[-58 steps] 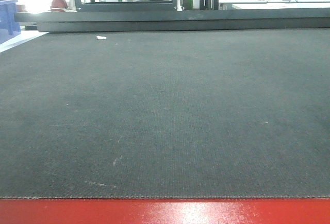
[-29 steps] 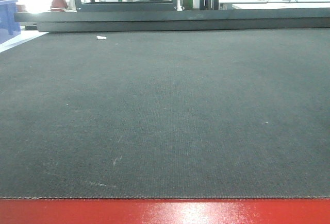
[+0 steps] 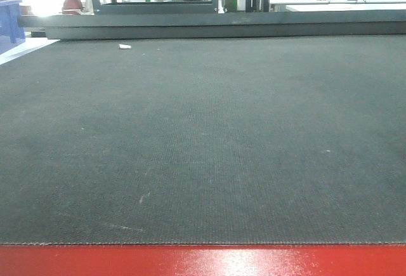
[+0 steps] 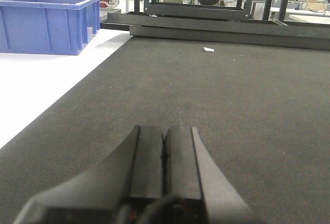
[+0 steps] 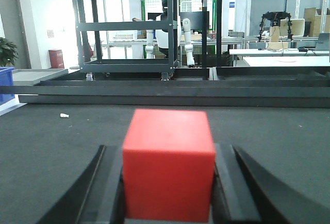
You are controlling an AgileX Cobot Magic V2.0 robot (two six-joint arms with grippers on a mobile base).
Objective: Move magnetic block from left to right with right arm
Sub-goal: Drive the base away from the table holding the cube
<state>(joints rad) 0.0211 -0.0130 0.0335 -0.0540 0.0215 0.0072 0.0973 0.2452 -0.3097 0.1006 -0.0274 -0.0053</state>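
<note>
Right fingers (image 5: 111,193): clamped on both sides of the small matte red magnetic block (image 5: 168,162).
Left fingers (image 4: 149,167): pressed together, holding nothing.
Block's place: in that grip, over the dark woven desk (image 5: 51,147); it is lifted, not resting.
Done: the grasp, seemingly.
Remaining: carry it rightward and release it.
</note>
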